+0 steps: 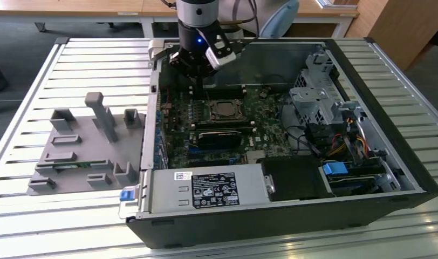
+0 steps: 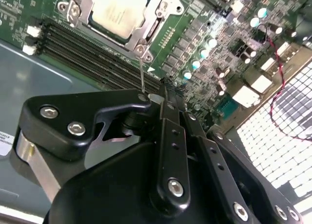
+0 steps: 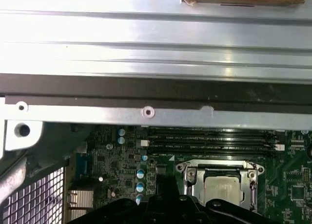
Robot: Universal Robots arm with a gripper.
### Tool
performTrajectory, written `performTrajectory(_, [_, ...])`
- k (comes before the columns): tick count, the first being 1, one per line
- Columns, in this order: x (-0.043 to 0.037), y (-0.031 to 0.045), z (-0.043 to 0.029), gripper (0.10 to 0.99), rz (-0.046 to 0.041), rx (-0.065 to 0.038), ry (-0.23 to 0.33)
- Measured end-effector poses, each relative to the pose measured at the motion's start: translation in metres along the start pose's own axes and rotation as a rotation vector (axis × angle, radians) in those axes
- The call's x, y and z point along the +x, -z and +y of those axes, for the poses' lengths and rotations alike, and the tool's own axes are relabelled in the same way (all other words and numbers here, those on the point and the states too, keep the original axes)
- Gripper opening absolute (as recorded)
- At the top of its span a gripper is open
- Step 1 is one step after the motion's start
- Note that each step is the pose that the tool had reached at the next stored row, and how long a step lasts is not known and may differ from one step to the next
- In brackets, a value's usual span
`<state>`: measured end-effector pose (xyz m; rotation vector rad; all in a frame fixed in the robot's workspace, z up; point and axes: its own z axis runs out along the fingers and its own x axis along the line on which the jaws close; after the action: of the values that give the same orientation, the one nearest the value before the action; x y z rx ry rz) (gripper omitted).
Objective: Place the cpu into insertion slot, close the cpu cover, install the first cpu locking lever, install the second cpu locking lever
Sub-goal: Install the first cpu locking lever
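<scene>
The claw (image 1: 202, 73) hangs inside the open computer case (image 1: 391, 162), above the green motherboard (image 2: 195, 38) and close to the case's back wall. In the second wrist view its black fingers (image 2: 168, 112) are drawn together at the tip. They meet at the upper end of a thin metal rod, the locking lever (image 2: 142, 72), and appear to pinch it there.

The rod runs down from the claw to a corner of the socket. The cpu (image 2: 119, 11) lies flat in the insertion slot (image 1: 211, 110), its pale metal face up. It is below the fingertips and clear of them, linked to the claw by the lever alone. In the exterior view it sits lower than the claw and a little toward the exterior view's right. The cpu cover (image 2: 148, 29) is down over the chip, its silvery frame ringing the face.

In the second wrist view the long black memory slots (image 2: 73, 48) run between the socket and the claw's side of the board. The first wrist view shows the chip just beside the dark claw body (image 3: 165, 197).

Well apart from the claw, outside the case, a grey parts fixture (image 1: 82, 151) rests on the slatted table (image 1: 61, 226).
</scene>
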<state>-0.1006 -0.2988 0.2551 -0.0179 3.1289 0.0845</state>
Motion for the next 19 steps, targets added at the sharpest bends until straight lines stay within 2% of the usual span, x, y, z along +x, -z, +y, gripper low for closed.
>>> performTrajectory(4, [-0.0010,-0.0006,0.0038,0.106,0.0000,0.000,0.000])
performTrajectory(8, [-0.0071,-0.0012,0.0048,0.106,0.0000,0.000,0.000])
performTrajectory(12, [-0.0189,-0.0019,0.0051,0.106,0.0000,0.000,0.000])
performTrajectory(17, [-0.0387,-0.0035,0.0059,0.106,0.0001,0.000,0.000])
performTrajectory(19, [-0.0415,-0.0041,0.0058,0.106,0.0000,-0.001,0.000])
